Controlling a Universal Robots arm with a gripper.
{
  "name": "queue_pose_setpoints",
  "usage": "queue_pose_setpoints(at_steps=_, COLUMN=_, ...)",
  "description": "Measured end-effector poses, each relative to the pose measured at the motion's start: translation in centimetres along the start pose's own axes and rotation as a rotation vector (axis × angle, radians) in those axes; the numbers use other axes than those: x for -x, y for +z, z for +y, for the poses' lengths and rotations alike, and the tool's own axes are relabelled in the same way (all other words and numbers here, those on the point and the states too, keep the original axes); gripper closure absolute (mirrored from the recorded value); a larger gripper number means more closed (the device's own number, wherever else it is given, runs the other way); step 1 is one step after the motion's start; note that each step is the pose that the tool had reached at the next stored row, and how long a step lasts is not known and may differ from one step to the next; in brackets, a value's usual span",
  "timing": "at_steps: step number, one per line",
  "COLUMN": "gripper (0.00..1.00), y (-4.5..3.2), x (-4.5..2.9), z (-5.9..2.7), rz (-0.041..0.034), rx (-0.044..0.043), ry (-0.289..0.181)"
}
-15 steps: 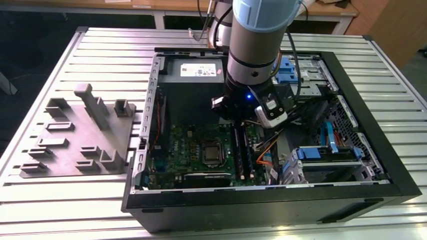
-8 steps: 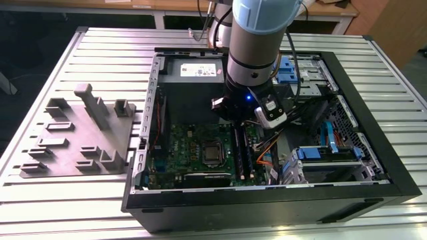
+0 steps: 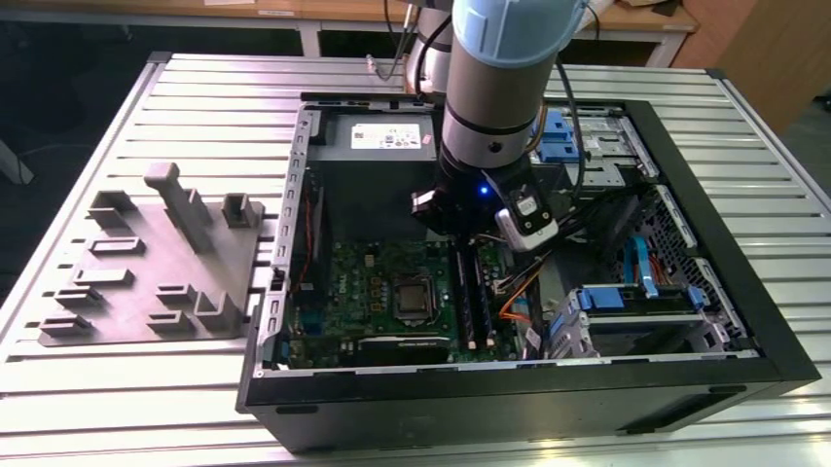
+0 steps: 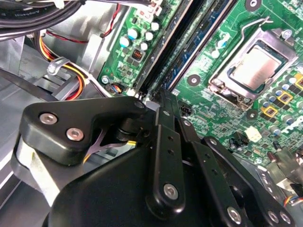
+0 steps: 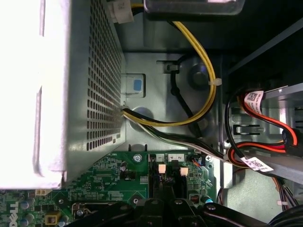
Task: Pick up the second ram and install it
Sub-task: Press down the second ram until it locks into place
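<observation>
— Where is the robot arm (image 3: pixel 500 88)?
— In the middle of the exterior view. It reaches down into the open computer case (image 3: pixel 727 321) on the worktop (image 3: pixel 195 88).

— What is the end effector (image 4: pixel 163 97) doing?
— In the second wrist view its tip sits right at the end of the long black ram slots (image 4: pixel 189 42), on the green board (image 4: pixel 236 113). It is clenched, not holding a ram.

— What else is there?
— A shiny chip socket (image 4: pixel 255 68) near the slots, and a grey holder tray (image 3: pixel 150 258) at the left of the exterior view.
</observation>
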State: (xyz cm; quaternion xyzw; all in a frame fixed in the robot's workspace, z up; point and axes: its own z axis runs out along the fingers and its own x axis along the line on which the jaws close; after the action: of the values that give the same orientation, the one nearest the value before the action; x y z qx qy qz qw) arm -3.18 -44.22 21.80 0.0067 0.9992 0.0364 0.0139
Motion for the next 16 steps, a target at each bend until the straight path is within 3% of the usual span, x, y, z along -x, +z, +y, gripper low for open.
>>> queue_pose_setpoints(at_steps=16, gripper=0.90, y=0.19, x=0.00, z=-0.01, rz=-0.0002, rx=0.0004, ry=0.000)
